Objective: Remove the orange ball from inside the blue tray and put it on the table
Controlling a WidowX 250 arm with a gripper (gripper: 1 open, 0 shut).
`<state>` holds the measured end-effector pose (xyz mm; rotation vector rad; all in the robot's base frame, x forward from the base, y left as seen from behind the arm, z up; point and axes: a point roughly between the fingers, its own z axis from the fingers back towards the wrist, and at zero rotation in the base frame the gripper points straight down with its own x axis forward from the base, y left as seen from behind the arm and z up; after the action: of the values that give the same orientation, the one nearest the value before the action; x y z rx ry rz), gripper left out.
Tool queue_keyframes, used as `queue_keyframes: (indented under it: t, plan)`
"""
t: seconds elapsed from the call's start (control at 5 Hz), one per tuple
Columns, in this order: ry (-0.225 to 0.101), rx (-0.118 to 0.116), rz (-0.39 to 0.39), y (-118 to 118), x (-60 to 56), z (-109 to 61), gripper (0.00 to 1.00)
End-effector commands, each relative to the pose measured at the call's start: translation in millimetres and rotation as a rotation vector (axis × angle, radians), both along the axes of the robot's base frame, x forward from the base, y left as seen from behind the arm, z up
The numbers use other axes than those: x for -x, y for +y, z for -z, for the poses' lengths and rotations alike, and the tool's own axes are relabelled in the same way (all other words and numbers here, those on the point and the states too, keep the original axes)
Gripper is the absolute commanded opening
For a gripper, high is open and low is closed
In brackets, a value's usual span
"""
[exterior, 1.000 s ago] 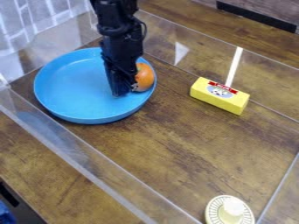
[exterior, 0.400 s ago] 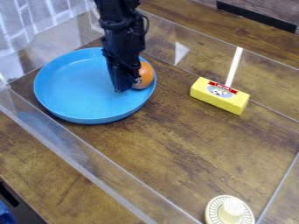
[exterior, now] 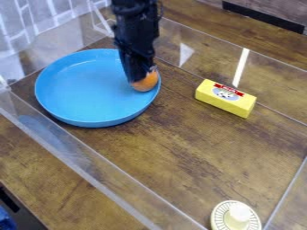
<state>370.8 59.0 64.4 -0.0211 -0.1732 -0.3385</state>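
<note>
The orange ball (exterior: 146,83) rests under the black fingers of my gripper (exterior: 142,77), on the floor of the blue tray (exterior: 78,90) near its right inner edge. The gripper points straight down and is over the ball, whose top the fingers hide. Only the lower half of the ball shows. The tray sits at the left of the dark wood table (exterior: 156,153) and holds nothing else that I can see.
A yellow rectangular block (exterior: 225,97) lies to the right of the tray. A small cream round lid (exterior: 236,216) sits at the front edge. Clear acrylic panels (exterior: 72,148) run along the table's front and left sides.
The gripper has shifted a little to the right; the orange ball is still on the tray floor by the right rim.
</note>
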Motion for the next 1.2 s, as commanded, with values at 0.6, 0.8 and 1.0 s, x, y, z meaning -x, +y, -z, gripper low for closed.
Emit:
queue_keyframes:
  t: [0.6,0.8,1.0]
  plan:
    - [-0.128,-0.071,0.074,6.0,-47.1,-47.5,1.0]
    - [-0.115,-0.069,0.069,9.8,-47.7,-38.3,1.0]
    - [-0.101,-0.068,0.06,15.2,-48.4,-28.8,1.0]
